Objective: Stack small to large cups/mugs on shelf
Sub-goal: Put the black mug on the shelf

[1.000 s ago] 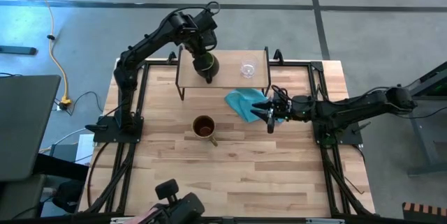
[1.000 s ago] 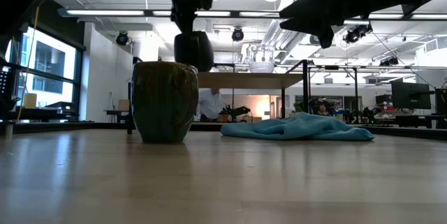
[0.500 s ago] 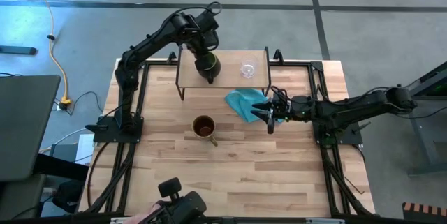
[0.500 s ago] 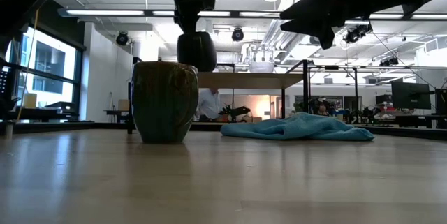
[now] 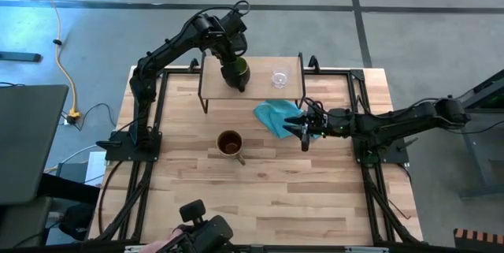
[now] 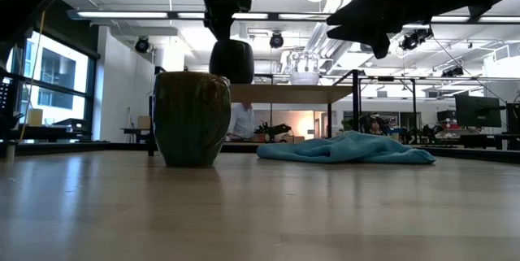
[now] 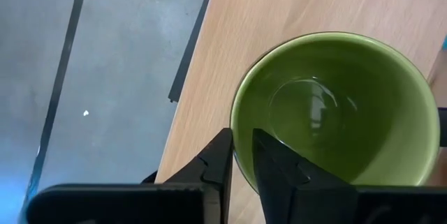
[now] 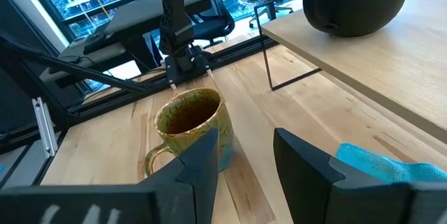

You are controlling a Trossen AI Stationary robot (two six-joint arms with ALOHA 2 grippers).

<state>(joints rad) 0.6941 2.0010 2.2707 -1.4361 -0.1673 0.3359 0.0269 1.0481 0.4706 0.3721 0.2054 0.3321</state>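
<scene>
The dark mug with green inside (image 5: 235, 72) (image 7: 335, 109) is at the left part of the shelf (image 5: 291, 64) (image 6: 284, 93). My left gripper (image 5: 230, 48) (image 7: 242, 161) is slightly open around its rim. The small clear glass cup (image 5: 279, 76) (image 6: 305, 70) stands on the shelf's right part. The tan-brown handled mug (image 5: 230, 144) (image 6: 192, 119) (image 8: 192, 126) stands upright on the tabletop in front of the shelf. My right gripper (image 5: 303, 131) (image 8: 241, 158) hangs open over the tabletop near a blue cloth, with nothing between its fingers. My left gripper has the dark mug's rim (image 7: 237, 140) between its two fingers, one finger inside the mug and one outside. The fingers come from above, slanting down. The mug is upright with its base (image 6: 231, 80) at the shelf's top; whether it rests there I cannot tell.
A crumpled blue cloth (image 5: 272, 115) (image 6: 349, 149) lies on the table between the shelf's right end and my right gripper. Black frame rails (image 5: 150, 127) run along both table sides. Bare tabletop (image 5: 260, 198) stretches toward the near edge.
The dark mug has shifted slightly along the shelf toward the glass cup, carried by my left gripper, and now stands a little straighter. My right arm has kept still.
</scene>
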